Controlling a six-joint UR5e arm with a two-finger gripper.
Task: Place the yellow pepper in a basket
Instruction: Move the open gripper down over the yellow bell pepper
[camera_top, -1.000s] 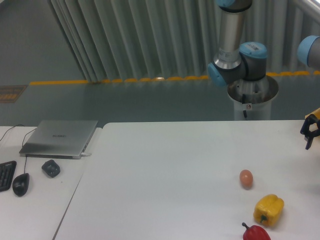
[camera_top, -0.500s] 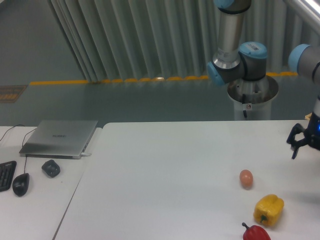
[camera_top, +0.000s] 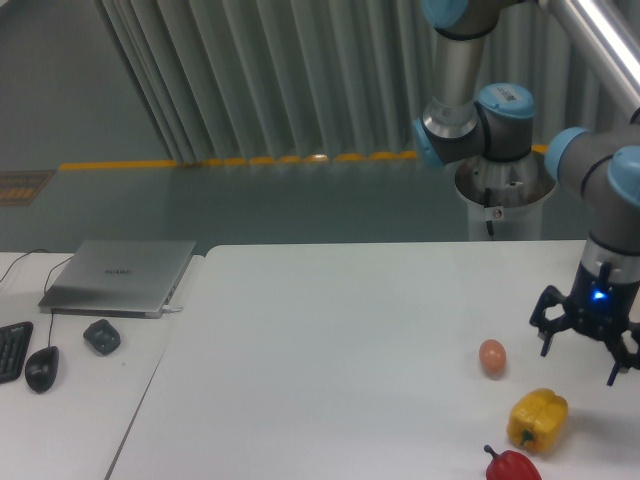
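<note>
The yellow pepper (camera_top: 537, 420) lies on the white table (camera_top: 330, 350) near the front right, glossy and lobed. My gripper (camera_top: 582, 358) hangs open above and to the right of it, fingers spread and pointing down, nothing between them. A wide gap separates the fingers from the pepper. No basket is in view.
A small brownish egg (camera_top: 492, 357) sits left of the gripper. A red pepper (camera_top: 511, 466) lies at the frame's bottom edge below the yellow one. On the left side table are a laptop (camera_top: 120, 276), a mouse (camera_top: 41, 368), a small dark object (camera_top: 102, 336) and a keyboard corner (camera_top: 12, 350).
The gripper has swung in from the right edge, moving left and down toward the yellow pepper. The peppers and egg have not moved.
</note>
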